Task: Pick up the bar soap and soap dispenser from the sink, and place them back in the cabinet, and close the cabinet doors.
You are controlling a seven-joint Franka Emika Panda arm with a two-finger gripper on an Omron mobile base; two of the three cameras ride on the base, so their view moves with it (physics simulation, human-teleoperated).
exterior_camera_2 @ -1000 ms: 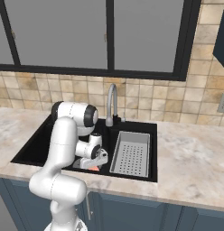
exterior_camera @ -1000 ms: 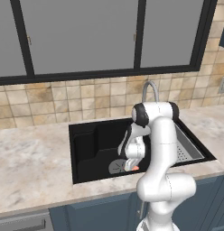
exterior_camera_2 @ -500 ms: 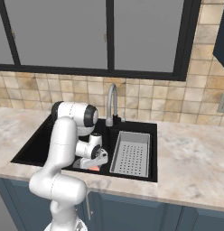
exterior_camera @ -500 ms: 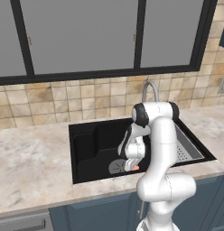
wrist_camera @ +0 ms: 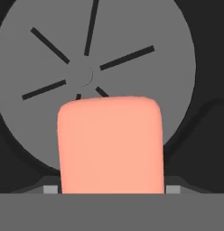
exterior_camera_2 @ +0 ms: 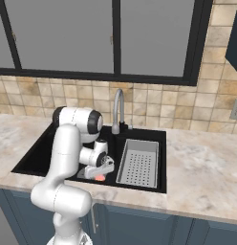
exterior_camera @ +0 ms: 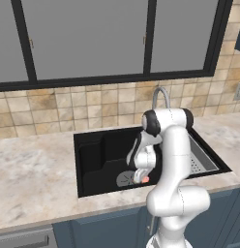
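Note:
The salmon-pink bar soap [wrist_camera: 110, 144] lies on the floor of the black sink [exterior_camera: 93, 155], partly over the round grey drain [wrist_camera: 86, 45]. My gripper [wrist_camera: 111, 189] reaches down into the basin and is shut on the bar soap, one finger against each long side. The base views show the bar soap [exterior_camera: 145, 179] [exterior_camera_2: 99, 178] as a small pink spot under the gripper [exterior_camera: 142, 177] [exterior_camera_2: 99, 176]. The soap dispenser is hidden. A dark blue piece of the cabinet [exterior_camera_2: 233, 43] shows at the upper right edge; its doors are out of view.
A grey perforated tray [exterior_camera_2: 138, 162] fills the sink's right part and a curved silver faucet [exterior_camera_2: 118, 107] stands behind it. Marble counter [exterior_camera: 35, 164] surrounds the basin. Black-framed grey window panes [exterior_camera: 88, 38] span the tiled wall above.
The jaws have closed in from wide open onto the sides of the bar soap. The arm and the soap have shifted slightly.

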